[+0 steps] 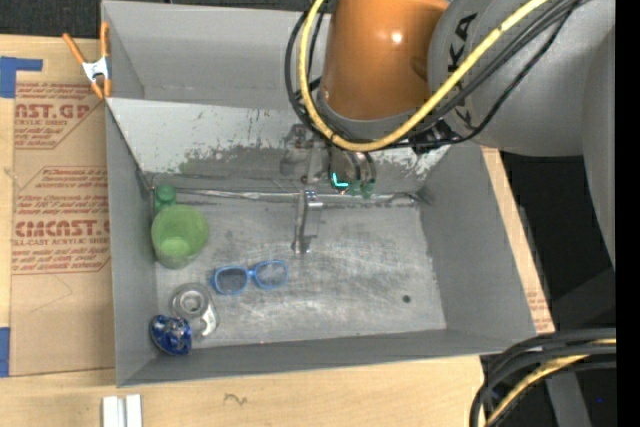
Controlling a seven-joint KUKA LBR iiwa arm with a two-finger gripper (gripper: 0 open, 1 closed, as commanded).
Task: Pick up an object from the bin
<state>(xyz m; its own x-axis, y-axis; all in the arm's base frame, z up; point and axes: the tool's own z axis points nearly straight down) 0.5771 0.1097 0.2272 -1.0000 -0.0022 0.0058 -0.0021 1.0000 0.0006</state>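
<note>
Orange cover point(385, 45) on the arm's wrist looms largest, with the tool point(305, 225) hanging below it over bare floor in the middle of the bin point(200, 45). Whether the tool is apart or together cannot be told. Blue glasses point(249, 277) lie nearest it, toward the front-left corner, near a green bottle point(178, 230) and a can point(193, 305). A good grasp likely means centring over the glasses' bridge first. Grey metal floor looks scuffed.
</note>
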